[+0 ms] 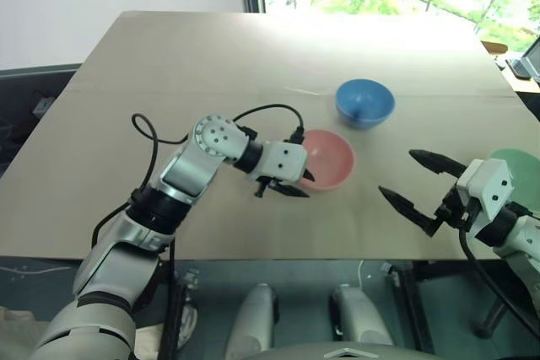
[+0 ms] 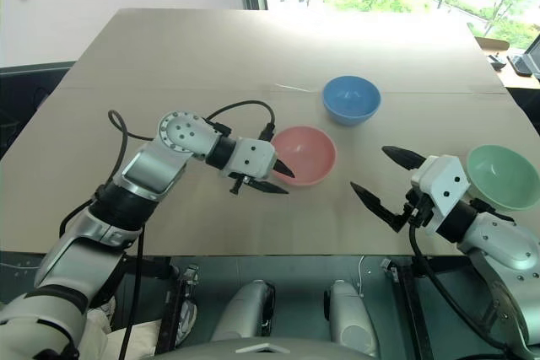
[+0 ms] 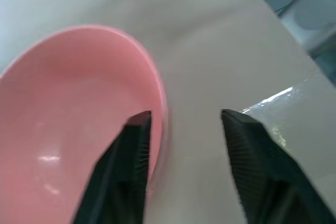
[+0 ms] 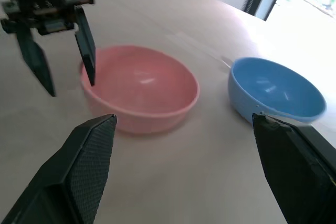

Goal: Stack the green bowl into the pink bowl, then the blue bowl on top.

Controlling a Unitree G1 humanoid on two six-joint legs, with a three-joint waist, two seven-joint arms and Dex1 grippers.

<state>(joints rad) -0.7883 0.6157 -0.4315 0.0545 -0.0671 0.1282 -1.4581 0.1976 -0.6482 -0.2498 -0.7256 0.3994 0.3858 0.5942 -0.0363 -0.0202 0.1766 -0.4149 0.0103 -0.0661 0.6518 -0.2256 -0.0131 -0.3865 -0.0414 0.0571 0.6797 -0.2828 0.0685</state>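
Right tool [image 2: 384,179] nearest, over the near edge of the worktop [image 2: 169,65], fingers spread wide, holding nothing, aimed level toward the middle of the worktop. Green bowl [image 2: 504,176] sits upright just behind that wrist, at the worktop's right edge, well apart from the other two bowls.

Left tool [image 2: 272,178] at the near-left rim of the pink bowl [image 2: 305,155]. Fingers parted; one finger [image 3: 134,150] hangs inside the bowl, the other outside, the rim between them. Cannot tell whether either finger touches the rim. Bowl rests upright on the worktop, empty.

Blue bowl [image 2: 351,99] farther back and a little to the right of the pink one, upright, empty, near it but not touching.
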